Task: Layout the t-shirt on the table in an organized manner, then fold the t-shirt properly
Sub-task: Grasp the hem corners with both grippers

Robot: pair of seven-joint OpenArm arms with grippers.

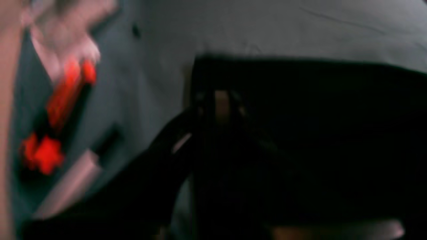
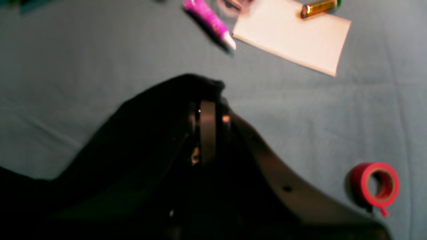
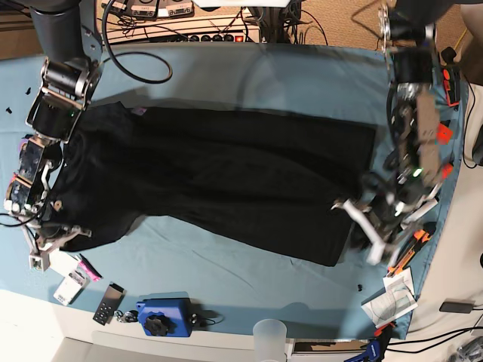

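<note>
The t-shirt [image 3: 226,181] lies spread across the middle of the table [image 3: 226,75], plain black side up. At the table's left edge, the right gripper [image 3: 49,230] is pinching the shirt's near-left corner, black fabric bunched over its fingers. At the right edge, the left gripper [image 3: 366,219] sits by the shirt's near-right corner; blurred, its fingers nearly closed. A red tape roll [image 2: 375,185] rests on the cloth nearby.

One t-shirt [image 3: 226,181], one table [image 3: 226,271], one red tape roll [image 2: 375,185]
</note>
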